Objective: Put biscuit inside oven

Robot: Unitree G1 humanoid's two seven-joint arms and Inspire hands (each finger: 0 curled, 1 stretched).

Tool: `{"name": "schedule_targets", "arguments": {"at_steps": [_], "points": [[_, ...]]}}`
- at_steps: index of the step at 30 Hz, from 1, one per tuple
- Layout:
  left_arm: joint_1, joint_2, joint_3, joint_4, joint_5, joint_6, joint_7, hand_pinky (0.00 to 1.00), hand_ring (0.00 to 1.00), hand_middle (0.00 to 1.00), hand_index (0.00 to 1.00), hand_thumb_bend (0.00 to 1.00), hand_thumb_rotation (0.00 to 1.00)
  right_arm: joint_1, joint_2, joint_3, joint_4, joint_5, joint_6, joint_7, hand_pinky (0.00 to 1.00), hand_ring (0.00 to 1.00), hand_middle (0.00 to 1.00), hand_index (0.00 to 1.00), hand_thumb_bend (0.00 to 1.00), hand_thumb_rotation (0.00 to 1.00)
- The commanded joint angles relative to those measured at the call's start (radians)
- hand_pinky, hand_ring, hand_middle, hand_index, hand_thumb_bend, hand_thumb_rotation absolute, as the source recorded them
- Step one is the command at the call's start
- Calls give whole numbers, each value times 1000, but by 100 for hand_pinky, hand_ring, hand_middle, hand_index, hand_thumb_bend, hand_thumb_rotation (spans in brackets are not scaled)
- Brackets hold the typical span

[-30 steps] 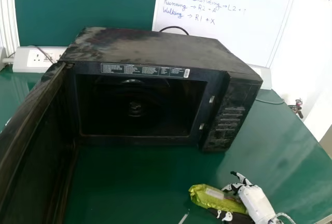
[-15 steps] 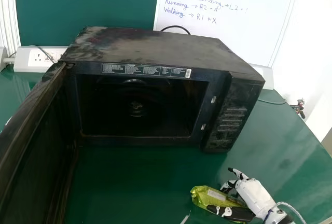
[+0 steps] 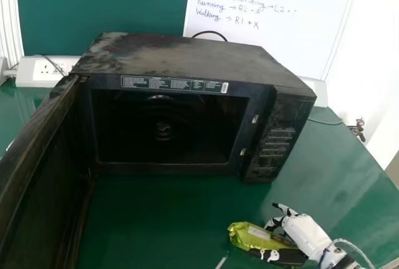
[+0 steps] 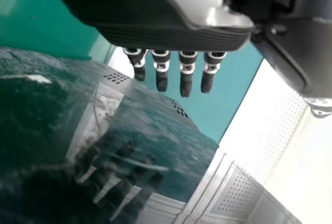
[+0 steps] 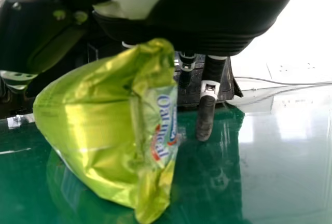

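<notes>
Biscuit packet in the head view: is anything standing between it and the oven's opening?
Nothing visible blocks it. The green packet, at the right robot hand, sits in front of the oven; the open door stands left of that path.

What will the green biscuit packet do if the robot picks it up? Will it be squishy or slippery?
The packet will probably feel a bit squishy outside, because its wrapper is puffy and crinkled. It might be slippery too, since it looks smooth and shiny. The flat, folded end would likely stop it rolling far, so I'd guess a push makes it slide.
</notes>
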Motion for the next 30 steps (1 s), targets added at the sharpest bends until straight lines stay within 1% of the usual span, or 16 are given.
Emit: {"name": "schedule_targets", "arguments": {"at_steps": [1, 4, 9, 14, 19, 22, 25, 30], "points": [[13, -4, -5, -16, 4, -4, 3, 100, 99, 98, 99, 89, 88, 31, -16, 28, 1, -16, -4, 55, 41, 49, 56, 58, 100, 20], [16, -5, -3, -19, -2, -2, 4, 100, 99, 98, 99, 89, 87, 39, -23, 23, -7, -9, -12, 67, 43, 52, 59, 62, 100, 23], [14, 2, -2, -19, 0, 2, 9, 100, 99, 98, 99, 89, 88, 65, -38, 8, -15, -20, -33, 44, 42, 55, 64, 66, 100, 29], [10, 2, -3, -15, -2, -1, 6, 100, 99, 98, 99, 89, 87, 71, -61, 6, -20, -42, -45, 37, 41, 56, 66, 68, 100, 29], [12, 2, -3, -18, -1, -5, 0, 100, 99, 98, 99, 88, 88, 75, -85, 8, -41, -59, -45, 52, 43, 57, 67, 68, 100, 29], [15, 1, -2, -25, -8, -2, 1, 100, 100, 98, 100, 88, 88, 80, -97, 10, -53, -75, -49, 50, 45, 59, 68, 68, 100, 29], [17, 1, -2, -31, -7, -1, 5, 100, 100, 99, 100, 88, 88, 80, -99, 13, -52, -82, -58, 45, 46, 61, 68, 67, 100, 27], [20, 1, -1, -33, -8, -2, 4, 100, 100, 98, 99, 88, 88, 73, -99, 22, -37, -116, -89, 11, 46, 61, 66, 66, 100, 27]]}}
